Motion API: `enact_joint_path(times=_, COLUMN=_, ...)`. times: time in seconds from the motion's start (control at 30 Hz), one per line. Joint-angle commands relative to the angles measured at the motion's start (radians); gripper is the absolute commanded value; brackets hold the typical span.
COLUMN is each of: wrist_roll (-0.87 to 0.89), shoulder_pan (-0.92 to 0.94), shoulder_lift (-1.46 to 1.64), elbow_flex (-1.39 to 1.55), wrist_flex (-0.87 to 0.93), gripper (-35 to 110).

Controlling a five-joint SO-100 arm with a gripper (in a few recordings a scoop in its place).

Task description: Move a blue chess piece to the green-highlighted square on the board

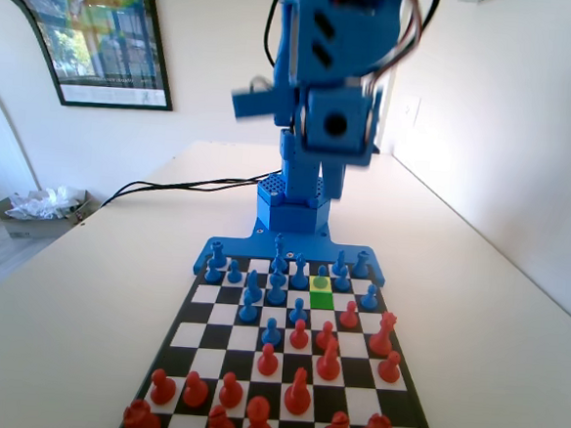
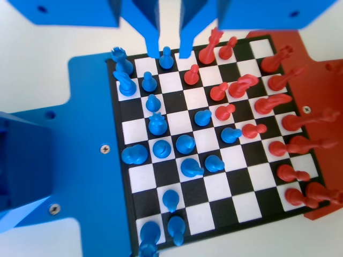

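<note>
A blue chess piece (image 1: 320,278) stands on the yellow-highlighted square (image 1: 321,299) at the frame's centre. It looks light, stiff and slippery, best pinched under its head. The fingers (image 2: 171,51) hang spread and empty.

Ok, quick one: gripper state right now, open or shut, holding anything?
Gripper: open, jaws apart and holding nothing, raised above the board; a blue pawn shows in the gap between the tips.

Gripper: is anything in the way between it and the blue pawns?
Nothing visible is. The gripper hangs open above the board, and one blue pawn shows through the gap between its jaws.
</note>
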Motion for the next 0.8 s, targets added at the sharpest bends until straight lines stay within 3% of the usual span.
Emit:
enact_joint_path(times=0.0, wrist_roll=-0.002, shoulder_pan=-0.026, shoulder_lift=0.006, elbow_flex=0.028, wrist_flex=-0.058, gripper=8)
enact_joint_path(times=0.77, wrist_roll=-0.003, shoulder_pan=-0.037, shoulder_lift=-0.098, elbow_flex=0.215, wrist_flex=-0.322, gripper=8)
